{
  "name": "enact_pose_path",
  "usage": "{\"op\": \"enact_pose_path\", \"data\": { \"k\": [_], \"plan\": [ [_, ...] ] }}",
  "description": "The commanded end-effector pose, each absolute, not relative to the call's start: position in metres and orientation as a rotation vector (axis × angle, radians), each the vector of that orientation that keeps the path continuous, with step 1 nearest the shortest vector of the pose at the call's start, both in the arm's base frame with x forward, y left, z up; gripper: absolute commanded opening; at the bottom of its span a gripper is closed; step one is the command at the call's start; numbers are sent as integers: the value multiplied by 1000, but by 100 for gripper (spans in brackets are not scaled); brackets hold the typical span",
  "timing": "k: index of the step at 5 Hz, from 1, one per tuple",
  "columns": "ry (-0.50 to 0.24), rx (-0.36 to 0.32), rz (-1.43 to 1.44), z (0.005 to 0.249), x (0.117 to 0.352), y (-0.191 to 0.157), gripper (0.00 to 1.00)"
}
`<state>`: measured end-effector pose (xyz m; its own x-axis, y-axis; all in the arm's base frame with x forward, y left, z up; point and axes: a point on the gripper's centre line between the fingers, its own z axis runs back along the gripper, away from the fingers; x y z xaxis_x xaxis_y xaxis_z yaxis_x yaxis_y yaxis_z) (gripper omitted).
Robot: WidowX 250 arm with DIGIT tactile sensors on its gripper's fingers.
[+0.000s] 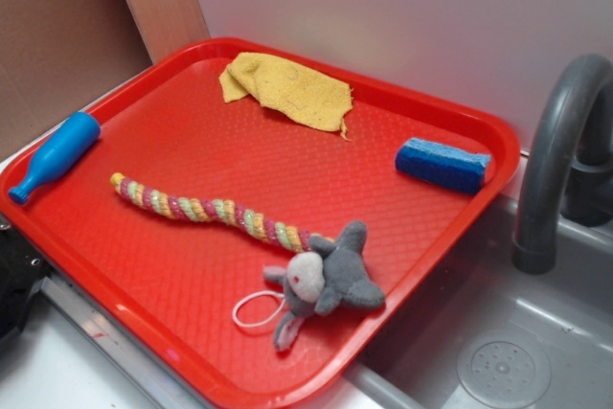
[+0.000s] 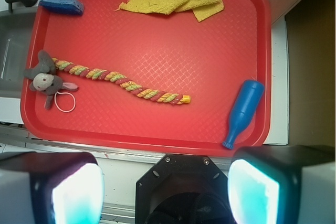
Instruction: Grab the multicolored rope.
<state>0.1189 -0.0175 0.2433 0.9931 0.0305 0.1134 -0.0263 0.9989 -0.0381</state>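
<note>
Wrist view gives you the relation that matters: the multicolored rope (image 2: 118, 81) lies on the floor of the red tray (image 2: 157, 135), well ahead of your hand (image 2: 165, 192) and a little to the left of its centre line. Its long axis runs nearly straight across the picture, dipping slightly to the right, from the grey plush mouse (image 2: 46, 80) at the left end to the free yellow tip at the right. The two finger pads (image 2: 79, 195) stand wide apart at the bottom of the frame, with nothing between them, and the hand is high above the tray, clear of everything.

From the exterior view the rope (image 1: 206, 210) lies flat in the middle of the tray, apart from the yellow cloth (image 1: 287, 91), the blue sponge (image 1: 443, 163) and the blue bottle (image 1: 56, 155) on the rim. The thin white loop (image 1: 257, 308) by the mouse (image 1: 326, 280) is not your target.

In my judgement, you should aim for mid-rope, away from the mouse, with the fingers closing across the rope's width.
</note>
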Motion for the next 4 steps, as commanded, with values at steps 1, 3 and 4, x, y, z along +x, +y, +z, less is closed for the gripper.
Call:
{"op": "enact_pose_path", "data": {
  "k": [1, 3, 4],
  "plan": [
    [-114, -37, 28, 243, 119, -17, 100],
    [-146, 2, -228, 229, 157, -5, 100],
    [-233, 24, -478, 220, 169, -15, 100]
  ]
}}
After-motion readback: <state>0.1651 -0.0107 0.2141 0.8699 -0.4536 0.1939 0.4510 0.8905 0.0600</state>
